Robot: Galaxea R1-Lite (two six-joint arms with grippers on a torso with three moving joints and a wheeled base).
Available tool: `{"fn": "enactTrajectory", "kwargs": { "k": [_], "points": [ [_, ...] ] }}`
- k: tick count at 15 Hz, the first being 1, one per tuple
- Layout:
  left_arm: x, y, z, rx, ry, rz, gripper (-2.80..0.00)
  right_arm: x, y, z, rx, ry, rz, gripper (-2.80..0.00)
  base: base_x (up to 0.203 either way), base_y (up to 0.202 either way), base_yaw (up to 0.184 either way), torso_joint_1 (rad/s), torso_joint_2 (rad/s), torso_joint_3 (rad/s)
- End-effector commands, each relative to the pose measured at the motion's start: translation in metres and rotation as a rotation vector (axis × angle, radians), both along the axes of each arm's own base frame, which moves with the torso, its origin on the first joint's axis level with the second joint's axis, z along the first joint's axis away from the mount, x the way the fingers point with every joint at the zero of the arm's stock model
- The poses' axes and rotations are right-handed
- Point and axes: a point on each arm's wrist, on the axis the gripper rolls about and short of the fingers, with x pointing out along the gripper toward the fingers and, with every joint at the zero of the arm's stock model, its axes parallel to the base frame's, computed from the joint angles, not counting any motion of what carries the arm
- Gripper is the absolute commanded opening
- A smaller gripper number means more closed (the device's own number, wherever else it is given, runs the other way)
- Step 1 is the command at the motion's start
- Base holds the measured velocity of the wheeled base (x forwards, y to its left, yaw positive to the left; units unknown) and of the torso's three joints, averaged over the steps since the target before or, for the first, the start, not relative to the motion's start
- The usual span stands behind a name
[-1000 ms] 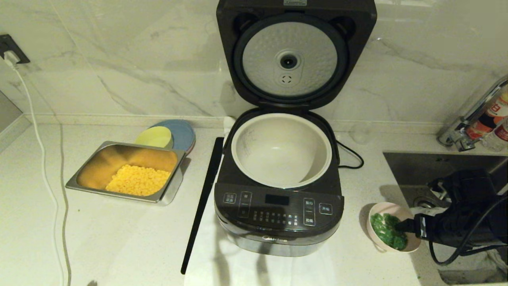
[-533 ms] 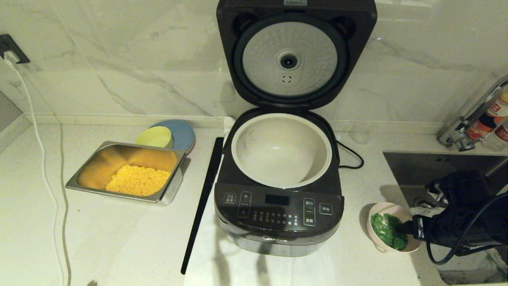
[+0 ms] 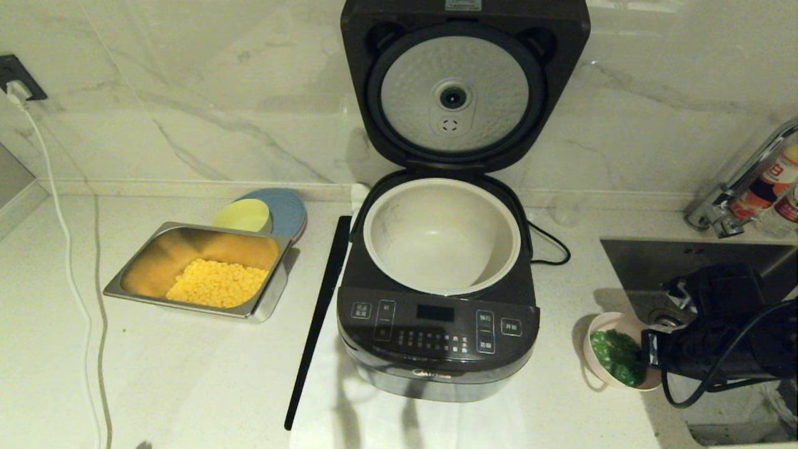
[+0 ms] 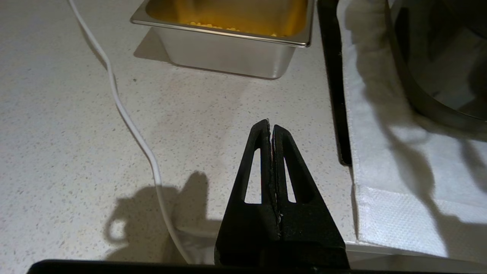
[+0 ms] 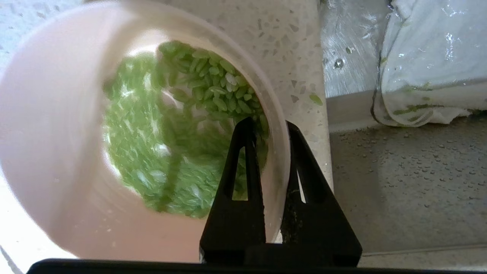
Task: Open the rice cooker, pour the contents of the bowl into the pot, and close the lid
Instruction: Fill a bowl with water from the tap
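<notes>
Right end effector (image 5: 271, 127) — clamped on bowl (image 5: 57, 160) rim

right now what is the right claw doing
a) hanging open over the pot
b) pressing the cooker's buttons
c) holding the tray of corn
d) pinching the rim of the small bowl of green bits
d: the right claw is closed on the rim of the small bowl, one finger inside by the green bits and one outside, off to the right of the cooker.
</notes>
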Motion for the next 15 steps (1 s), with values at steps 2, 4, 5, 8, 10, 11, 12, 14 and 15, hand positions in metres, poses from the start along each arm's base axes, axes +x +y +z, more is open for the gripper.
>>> {"fn": "enactTrajectory", "kwargs": {
  "k": [2,4,5,8,10,11,12,14,15],
  "points": [
    [0.001,0.0,-0.003,0.0,0.009,0.0,-2.8,-0.001,0.0,-0.001,0.001,0.006,-0.003,-2.8,0.0,0.0,0.0,0.0,0.0,0.0],
    [0.001,0.0,-0.003,0.0,0.009,0.0,-2.8,-0.004,0.0,0.007,0.0,-0.018,-0.003,-2.8,0.0,0.0,0.0,0.0,0.0,0.0],
    [0.001,0.0,-0.003,0.0,0.009,0.0,-2.8,-0.005,0.0,0.011,-0.001,-0.032,-0.004,-2.8,0.0,0.0,0.0,0.0,0.0,0.0],
    [0.001,0.0,-0.003,0.0,0.009,0.0,-2.8,-0.009,-0.011,0.023,0.003,-0.074,-0.055,-2.8,0.0,0.0,0.0,0.0,0.0,0.0],
    [0.001,0.0,-0.003,0.0,0.009,0.0,-2.8,-0.01,-0.027,0.03,0.009,-0.089,-0.114,-2.8,0.0,0.0,0.0,0.0,0.0,0.0],
    [0.001,0.0,-0.003,0.0,0.009,0.0,-2.8,-0.012,-0.036,0.035,0.016,-0.091,-0.142,-2.8,0.0,0.0,0.0,0.0,0.0,0.0],
    [0.001,0.0,-0.003,0.0,0.009,0.0,-2.8,-0.015,-0.045,0.039,0.036,-0.089,-0.165,-2.8,0.0,0.0,0.0,0.0,0.0,0.0],
    [0.001,0.0,-0.003,0.0,0.009,0.0,-2.8,-0.019,-0.065,0.047,0.074,-0.097,-0.211,-2.8,0.0,0.0,0.0,0.0,0.0,0.0],
    [0.001,0.0,-0.003,0.0,0.009,0.0,-2.8,-0.02,-0.075,0.049,0.088,-0.1,-0.236,-2.8,0.0,0.0,0.0,0.0,0.0,0.0]
  ]
}}
